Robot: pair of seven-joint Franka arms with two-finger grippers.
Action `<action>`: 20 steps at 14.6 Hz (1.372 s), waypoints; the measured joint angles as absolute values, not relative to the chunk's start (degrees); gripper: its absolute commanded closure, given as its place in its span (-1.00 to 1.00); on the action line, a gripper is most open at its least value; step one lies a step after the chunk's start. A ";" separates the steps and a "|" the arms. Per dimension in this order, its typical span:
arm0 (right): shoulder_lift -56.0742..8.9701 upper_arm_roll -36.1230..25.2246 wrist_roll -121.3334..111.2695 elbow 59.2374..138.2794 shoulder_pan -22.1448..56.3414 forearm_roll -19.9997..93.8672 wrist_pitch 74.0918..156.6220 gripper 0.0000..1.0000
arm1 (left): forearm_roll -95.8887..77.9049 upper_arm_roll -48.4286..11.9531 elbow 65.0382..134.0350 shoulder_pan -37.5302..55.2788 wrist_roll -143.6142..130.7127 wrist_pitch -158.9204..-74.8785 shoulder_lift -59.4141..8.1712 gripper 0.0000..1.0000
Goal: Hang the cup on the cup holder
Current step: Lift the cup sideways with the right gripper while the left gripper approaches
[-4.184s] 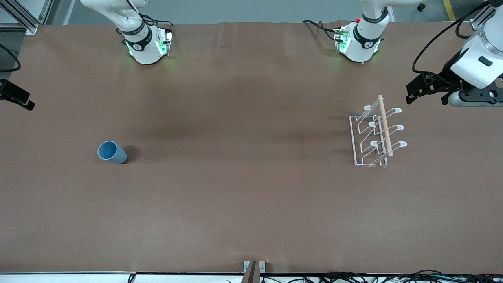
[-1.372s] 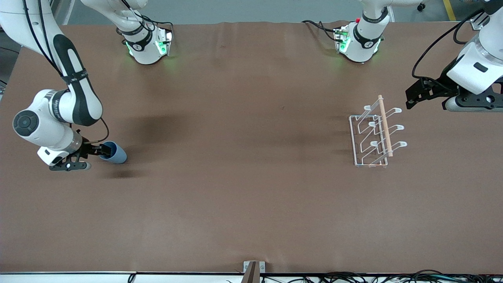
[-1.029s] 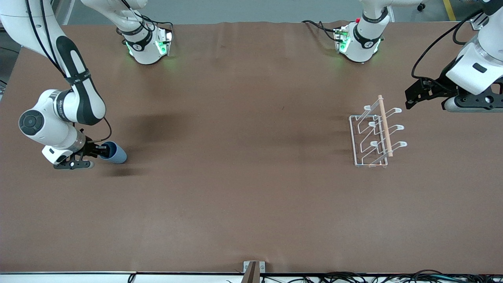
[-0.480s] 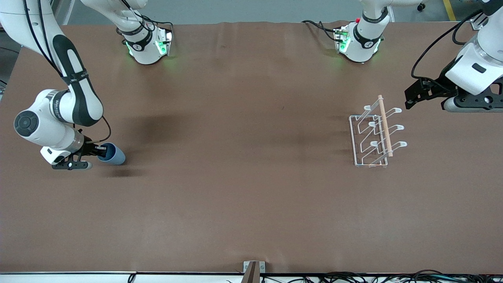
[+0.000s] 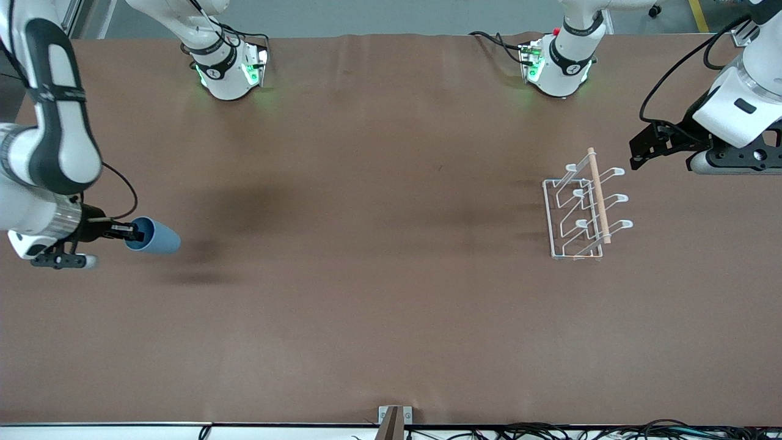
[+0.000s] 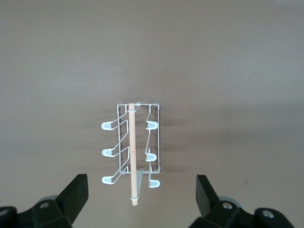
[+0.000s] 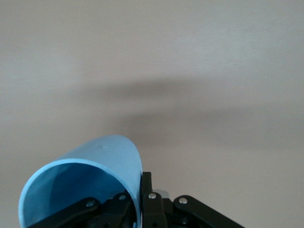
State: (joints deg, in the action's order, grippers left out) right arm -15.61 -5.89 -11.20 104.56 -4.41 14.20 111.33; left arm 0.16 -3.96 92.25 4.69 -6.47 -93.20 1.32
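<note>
With your right gripper [image 5: 125, 231] jaws clenched on the cup's [image 5: 153, 236] rim above the counter's right-arm end, carry it level to the rack [image 5: 580, 211] under the waiting left gripper [image 6: 141, 195], jaws released.

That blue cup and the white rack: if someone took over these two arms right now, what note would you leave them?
Right gripper: shut on the cup by its rim, lifted off the table at the right arm's end.
Left gripper: open, waiting over the table beside the cup holder.
Cup holder: at the left arm's end, no cup on its prongs.
Done: cup picked up.
Left: carry it across and hang it on a prong.
</note>
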 measured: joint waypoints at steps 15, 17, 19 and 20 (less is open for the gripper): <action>-12.23 5.81 -11.40 104.25 -2.80 61.83 92.75 0.98 | -3.12 -6.46 91.01 5.41 25.62 -93.21 1.40 -1.00; -12.24 8.49 -11.41 105.17 -2.60 66.27 92.91 0.98 | -4.80 -10.54 90.79 5.69 27.33 -93.21 1.41 -1.00; -12.24 10.78 -11.41 105.82 -2.37 69.18 93.53 0.98 | -8.24 -14.17 90.47 6.19 28.56 -93.21 1.41 -1.00; -12.24 11.87 -11.39 106.42 -2.21 70.34 94.14 0.98 | -9.82 -15.69 90.36 6.27 29.88 -93.21 1.41 -1.00</action>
State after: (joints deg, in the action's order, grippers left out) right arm -12.24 11.87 -11.39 106.42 -2.21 70.34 94.14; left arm -9.82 -15.69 90.36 6.27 29.88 -93.21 1.41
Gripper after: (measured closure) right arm 0.952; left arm 0.000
